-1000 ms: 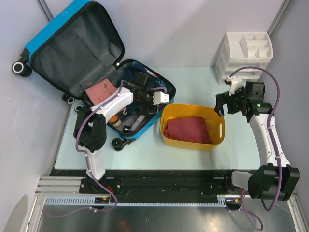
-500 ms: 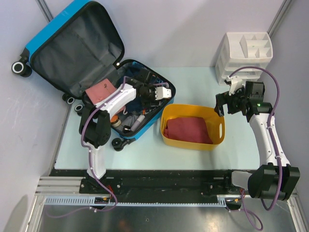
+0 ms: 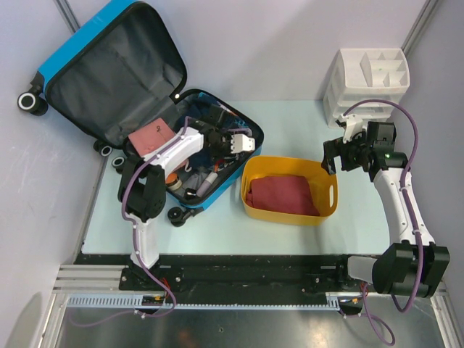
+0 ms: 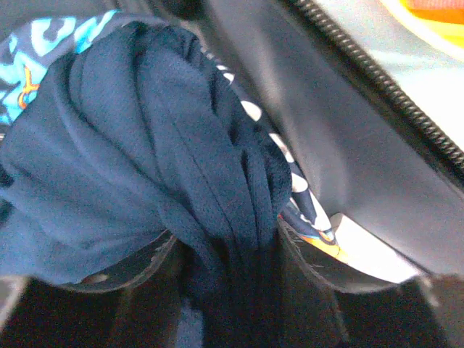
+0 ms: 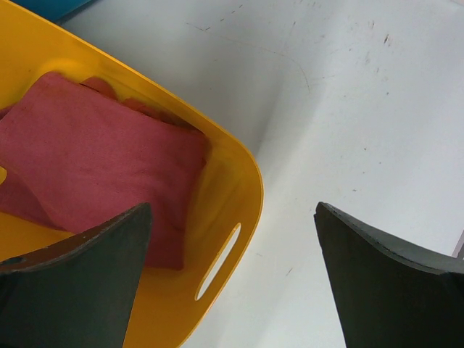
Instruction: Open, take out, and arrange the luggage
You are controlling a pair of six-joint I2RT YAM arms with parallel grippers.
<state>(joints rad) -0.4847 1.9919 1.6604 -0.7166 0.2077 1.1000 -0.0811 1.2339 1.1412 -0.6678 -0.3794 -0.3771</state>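
The luggage (image 3: 109, 72), a bright-blue suitcase, lies open at the back left with its dark-lined lid tipped up and its base full of small items. My left gripper (image 3: 233, 141) reaches into the base near the right rim. In the left wrist view a bunched dark blue cloth (image 4: 145, 159) is pinched in my left gripper (image 4: 225, 254), next to the luggage's dark wall (image 4: 348, 145) and a patterned cloth (image 4: 304, 196). My right gripper (image 3: 335, 156) hangs open over the table right of the yellow tub (image 5: 225, 217), with nothing in my right gripper (image 5: 232, 283).
The yellow tub (image 3: 326, 177) holding a red cloth (image 3: 283, 194) stands just right of the luggage. A pink pouch (image 3: 154, 135) lies at the luggage's hinge. A white drawer organiser (image 3: 370, 80) stands at the back right, behind the right arm.
My left gripper has shifted slightly inside the luggage base and its fingers have closed in on the dark blue cloth. The right arm has not moved.
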